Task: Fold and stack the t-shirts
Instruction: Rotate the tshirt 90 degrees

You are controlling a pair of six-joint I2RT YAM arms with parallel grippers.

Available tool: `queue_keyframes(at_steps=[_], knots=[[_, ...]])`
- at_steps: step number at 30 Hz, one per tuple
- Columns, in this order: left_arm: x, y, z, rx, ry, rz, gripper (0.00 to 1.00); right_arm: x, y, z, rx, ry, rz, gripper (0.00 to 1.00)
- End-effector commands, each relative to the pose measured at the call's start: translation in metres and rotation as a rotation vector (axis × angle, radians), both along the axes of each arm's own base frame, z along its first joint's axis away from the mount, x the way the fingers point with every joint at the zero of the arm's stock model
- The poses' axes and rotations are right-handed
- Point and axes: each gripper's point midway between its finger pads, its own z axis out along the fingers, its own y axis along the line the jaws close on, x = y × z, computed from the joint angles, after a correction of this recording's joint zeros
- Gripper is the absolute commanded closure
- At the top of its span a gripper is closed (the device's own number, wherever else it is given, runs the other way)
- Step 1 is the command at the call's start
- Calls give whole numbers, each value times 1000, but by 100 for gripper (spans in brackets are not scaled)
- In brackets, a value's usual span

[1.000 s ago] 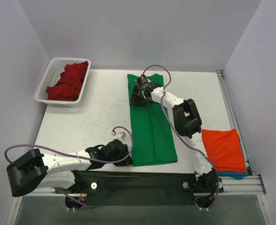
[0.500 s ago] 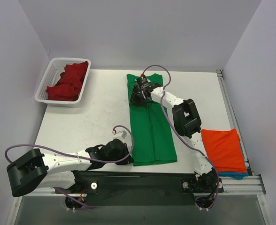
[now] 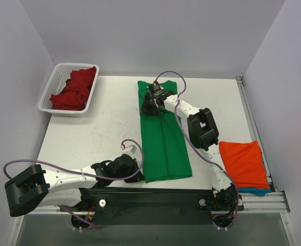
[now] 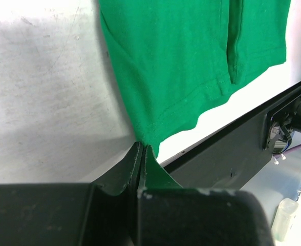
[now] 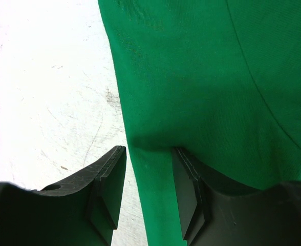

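Note:
A bright green t-shirt [image 3: 166,138] lies folded into a long strip down the middle of the table. My left gripper [image 3: 135,170] is shut on its near left corner [image 4: 150,130], the cloth pinched at the fingertips. At the far end my right gripper [image 3: 149,105] stands open astride the shirt's left edge [image 5: 150,169]. One of its fingers [image 5: 109,179] rests on the bare table; the other is over the cloth. An orange t-shirt [image 3: 244,163] lies folded at the right edge on top of a blue one [image 3: 254,191]. A dark red t-shirt [image 3: 74,87] is crumpled in the basket.
The white slotted basket [image 3: 46,106] stands at the table's far left corner. A black rail [image 3: 155,197] [image 4: 232,154] runs along the near edge just below the shirt's hem. A metal rail borders the right side [image 3: 253,118].
My left gripper has shut on the green shirt's near left corner and shifted slightly. The right arm has not moved.

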Motion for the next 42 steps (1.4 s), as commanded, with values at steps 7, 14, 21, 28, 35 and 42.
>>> queue_keyframes(at_steps=[7,14,21,28,35,42], knots=[[-25,-13,4,-74,75,-48,100,-6,-7,-34,-39,74,-31,59],[-24,-10,12,-87,65,-32,100,-6,-6,-32,-30,74,-29,59],[-19,-1,17,-50,44,-32,74,-6,1,20,11,-7,18,47],[0,8,30,-41,11,-9,57,-17,-22,118,37,-145,25,42],[17,6,36,-89,11,-7,57,-131,-127,111,-91,-84,-101,50],[20,-6,32,-115,3,-45,58,-257,-203,59,-97,14,-194,51]])
